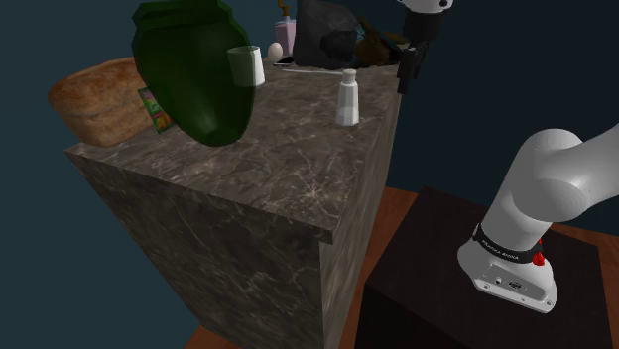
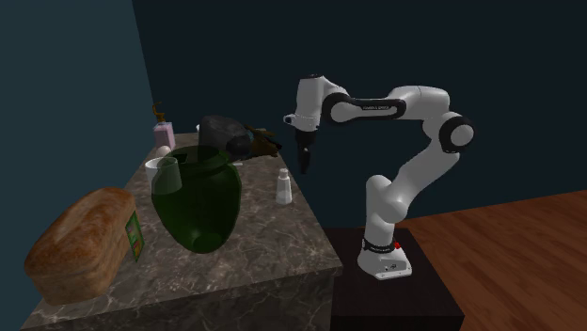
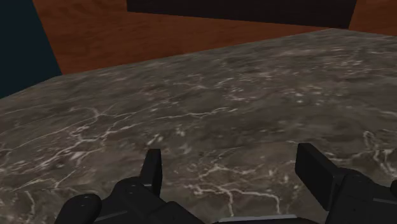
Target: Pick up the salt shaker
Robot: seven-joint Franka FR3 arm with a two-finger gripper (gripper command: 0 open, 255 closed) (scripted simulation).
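The salt shaker (image 1: 347,97) is a small white bottle with a narrower cap, upright near the marble counter's edge on the shoulder view's right; it shows too in the second exterior view (image 2: 283,186). My black gripper (image 1: 406,71) hangs above the counter's edge, up and to the right of the shaker and apart from it. In the second exterior view the gripper (image 2: 304,162) points down just right of and above the shaker. In the wrist view the gripper (image 3: 232,167) is open, its fingers (image 3: 151,167) wide apart over bare marble, nothing between them.
A big dark green vase (image 1: 193,69) and a bread loaf (image 1: 99,97) stand on the dark marble counter (image 1: 268,169). A cup (image 1: 245,65), an egg (image 1: 275,50), a pink bottle (image 1: 285,36) and dark objects (image 1: 332,35) crowd the far end. The stand (image 1: 436,278) sits on wood floor.
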